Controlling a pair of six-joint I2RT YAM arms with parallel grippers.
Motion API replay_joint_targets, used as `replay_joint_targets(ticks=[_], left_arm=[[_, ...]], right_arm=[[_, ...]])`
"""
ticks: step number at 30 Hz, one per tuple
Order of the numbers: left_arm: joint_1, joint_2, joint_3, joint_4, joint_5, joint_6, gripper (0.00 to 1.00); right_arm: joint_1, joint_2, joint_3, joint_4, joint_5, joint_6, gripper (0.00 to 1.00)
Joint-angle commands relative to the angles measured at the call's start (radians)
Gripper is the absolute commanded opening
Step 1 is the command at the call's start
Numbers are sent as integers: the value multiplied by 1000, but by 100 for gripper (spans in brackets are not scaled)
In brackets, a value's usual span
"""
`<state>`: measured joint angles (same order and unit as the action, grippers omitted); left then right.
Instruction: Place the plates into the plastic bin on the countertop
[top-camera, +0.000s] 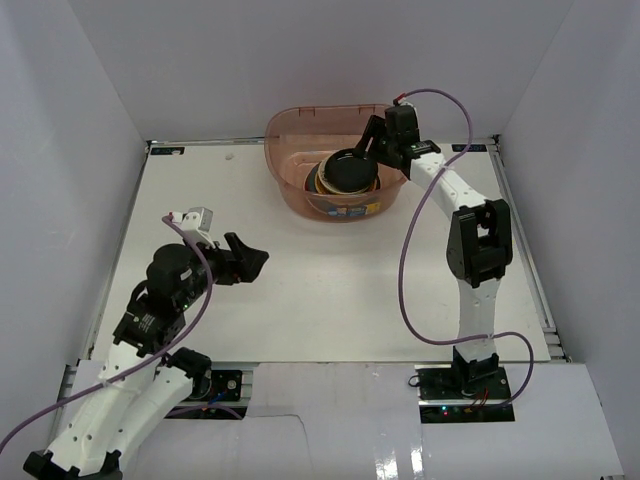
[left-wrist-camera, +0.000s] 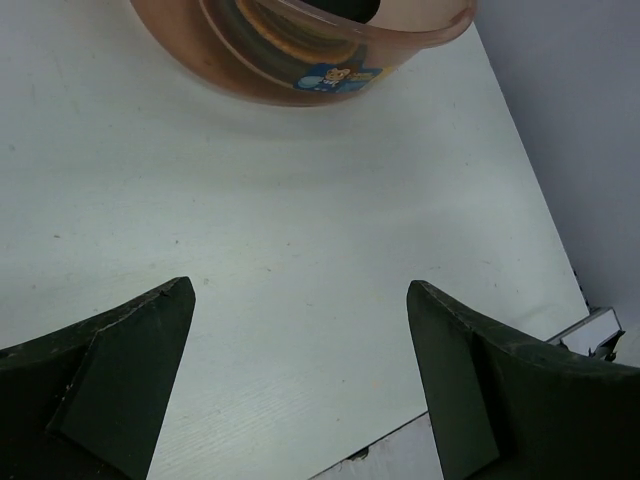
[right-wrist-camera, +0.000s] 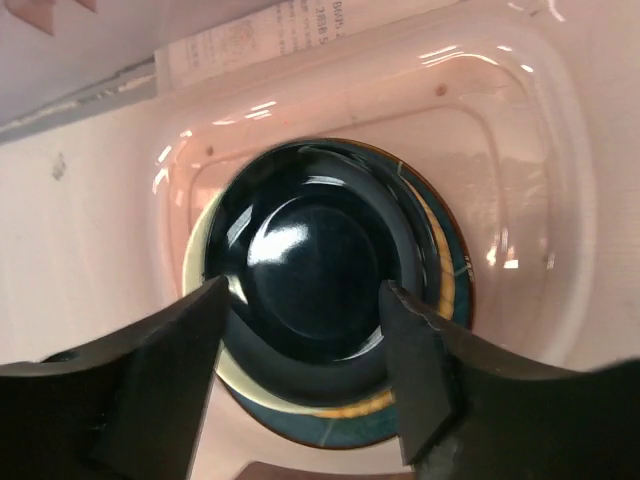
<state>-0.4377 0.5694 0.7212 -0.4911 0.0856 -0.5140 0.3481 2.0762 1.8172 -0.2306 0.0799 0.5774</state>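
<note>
- left gripper, lower left of the top view: jaws wide apart, nothing between them (wrist view shows only bare countertop under the fingers)
- countertop mid-frame: no plates lying on it in any view
- plastic bin, upper centre, against the far edge: the plates sit stacked inside, toward its right half
- top of the stack: glossy black plate, cream and yellow-patterned rims showing beneath
- right gripper: reaches over the bin's right rim, just above the black plate, jaws apart, clamped on nothing (contact with the plate: cannot tell)
</note>
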Motion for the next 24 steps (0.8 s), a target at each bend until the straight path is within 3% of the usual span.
replay_joint_targets(ticks=[1, 3, 6, 9, 10, 12, 18, 21, 24], left_arm=[[-1, -2, 55, -44, -20, 26, 98], [-1, 0, 76, -43, -21, 26, 98], [-1, 24, 124, -35, -21, 25, 98], [-1, 53, 171, -14, -1, 25, 98], [-1, 64, 188, -10, 12, 23, 98], [-1, 87, 240, -10, 28, 26, 98], [-1, 72, 377, -21, 66, 43, 98], [-1, 32, 449, -50, 45, 55, 98], [-1, -26, 484, -69, 28, 57, 98]], right_arm=[[5, -33, 122, -67, -6, -42, 74], [5, -68, 117, -69, -6, -54, 86], [5, -158, 99, -81, -25, -88, 89], [8, -306, -24, -58, -63, -117, 98], [8, -405, -130, -32, -71, -128, 90], [12, -517, -250, -13, -112, -145, 90], [52, -1072, -760, 11, -158, -157, 90], [52, -1418, -837, -94, -103, -175, 90], [52, -1612, -782, -188, -25, -201, 90]])
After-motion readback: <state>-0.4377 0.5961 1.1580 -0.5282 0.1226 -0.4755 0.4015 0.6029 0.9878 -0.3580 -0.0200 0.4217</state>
